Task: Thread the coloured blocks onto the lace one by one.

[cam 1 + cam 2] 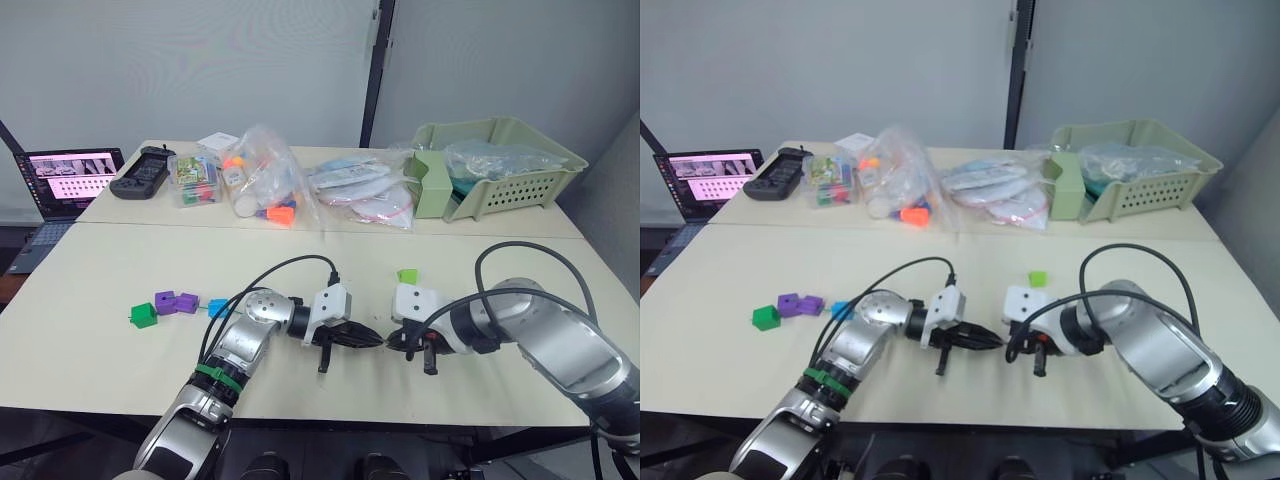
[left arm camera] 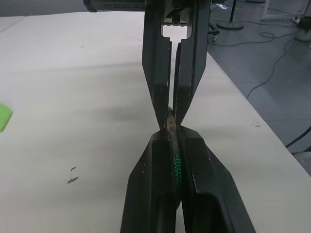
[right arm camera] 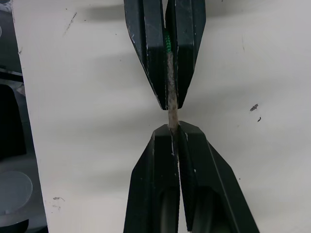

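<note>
Left gripper (image 1: 372, 342) and right gripper (image 1: 393, 343) meet tip to tip over the surface (image 1: 100, 270), both clenched on the lace (image 2: 177, 164) tip. Dark green (image 1: 143, 316), two purple (image 1: 175, 302) and blue (image 1: 217, 307) blocks sit at left; lime block (image 1: 407, 275) behind right gripper.
</note>
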Controlling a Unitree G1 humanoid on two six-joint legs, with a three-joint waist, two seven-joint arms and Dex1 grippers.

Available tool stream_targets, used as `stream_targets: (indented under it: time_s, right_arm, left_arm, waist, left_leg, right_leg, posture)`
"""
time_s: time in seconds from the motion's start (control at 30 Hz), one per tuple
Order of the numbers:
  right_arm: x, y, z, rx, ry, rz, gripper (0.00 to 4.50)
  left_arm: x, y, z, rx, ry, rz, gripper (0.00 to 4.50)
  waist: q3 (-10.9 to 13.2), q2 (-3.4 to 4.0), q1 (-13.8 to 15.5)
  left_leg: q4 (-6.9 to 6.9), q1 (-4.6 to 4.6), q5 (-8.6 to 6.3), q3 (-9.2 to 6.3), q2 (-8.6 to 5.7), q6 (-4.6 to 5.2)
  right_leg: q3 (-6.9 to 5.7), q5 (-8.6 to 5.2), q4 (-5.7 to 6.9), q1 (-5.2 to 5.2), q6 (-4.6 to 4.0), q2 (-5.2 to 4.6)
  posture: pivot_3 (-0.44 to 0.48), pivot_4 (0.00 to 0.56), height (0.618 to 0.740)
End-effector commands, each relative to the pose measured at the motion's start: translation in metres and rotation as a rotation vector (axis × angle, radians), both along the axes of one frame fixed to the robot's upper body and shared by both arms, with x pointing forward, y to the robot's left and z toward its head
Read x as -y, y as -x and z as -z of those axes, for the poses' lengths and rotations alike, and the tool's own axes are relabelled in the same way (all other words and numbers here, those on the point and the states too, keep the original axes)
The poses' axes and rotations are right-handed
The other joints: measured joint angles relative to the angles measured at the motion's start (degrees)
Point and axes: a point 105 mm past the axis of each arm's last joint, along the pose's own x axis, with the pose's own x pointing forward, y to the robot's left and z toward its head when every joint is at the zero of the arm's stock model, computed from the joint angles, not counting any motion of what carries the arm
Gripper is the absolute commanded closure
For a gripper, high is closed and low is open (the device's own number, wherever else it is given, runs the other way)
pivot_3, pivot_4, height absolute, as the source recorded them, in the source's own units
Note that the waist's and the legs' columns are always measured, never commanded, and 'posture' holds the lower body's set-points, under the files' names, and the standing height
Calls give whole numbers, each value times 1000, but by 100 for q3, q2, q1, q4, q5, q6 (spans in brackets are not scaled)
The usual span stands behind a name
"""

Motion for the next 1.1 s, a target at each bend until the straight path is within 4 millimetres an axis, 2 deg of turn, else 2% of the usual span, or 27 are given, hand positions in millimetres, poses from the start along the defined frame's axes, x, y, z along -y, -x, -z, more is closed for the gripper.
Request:
stream_targets:
  time_s: [0.03, 0.17, 0.33, 0.53, 0.6, 0.73, 0.97, 1.1]
  right_arm:
    - [2, 1, -14, 29, -29, 18, 3322]
    - [24, 1, -23, 40, -68, 104, 1878]
    - [51, -8, -35, 122, -119, 249, 101]
    - [66, -45, -52, 288, -287, 460, 41]
    - [73, -66, -52, 346, -377, 604, 41]
    - [75, -89, -32, 358, -507, 794, 41]
    - [72, -109, -4, 380, -616, 952, 41]
    - [69, -117, 8, 377, -634, 984, 41]
  left_arm:
    - [0, -2, -7, 31, 20, 5, 4500]
    - [-7, -9, -3, 23, 25, -51, 4500]
    - [-18, -13, 3, -9, 36, -104, 4500]
    - [-26, -17, 8, -27, 36, -150, 4500]
    - [-27, -18, 8, -24, 39, -158, 4500]
    - [-29, -17, 7, -23, 47, -166, 4500]
    - [-29, -16, 5, -24, 55, -172, 4500]
    - [-30, -17, 3, -20, 53, -175, 4500]
  waist:
    - [0, 0, 1]
    - [0, 0, 39]
    - [0, 0, 55]
    - [0, 0, 28]
    - [-1, -2, 27]
    - [-4, -3, 30]
    - [-4, 0, 32]
    - [-4, 0, -2]
  left_leg:
    - [0, 0, 0, -1, 0, 0]
    - [0, -2, 0, -4, -3, 0]
    - [0, 1, 0, -4, -3, 0]
    - [-1, 8, 0, -3, -2, 0]
    - [-2, 7, 0, -2, -3, 0]
    - [-4, 8, 1, -3, -8, 0]
    - [-6, 6, 0, -10, -22, 0]
    - [-5, 13, 1, -10, -22, 0]
  right_leg:
    - [0, 0, 0, 0, 0, 0]
    - [-1, 0, -2, 2, 0, -2]
    - [-1, 0, -3, 4, 0, -3]
    - [1, 0, -2, 8, 0, 0]
    - [3, 0, 0, 7, 0, -1]
    - [5, 1, 6, 7, 1, -4]
    - [6, 5, 31, 0, 6, -13]
    - [6, 5, 37, 2, 6, -13]
  posture:
    - [0, 150, 734]
    - [0, 150, 734]
    - [0, 150, 734]
    - [0, 150, 734]
    - [0, 150, 734]
    - [0, 150, 734]
    - [0, 150, 734]
    - [0, 150, 734]
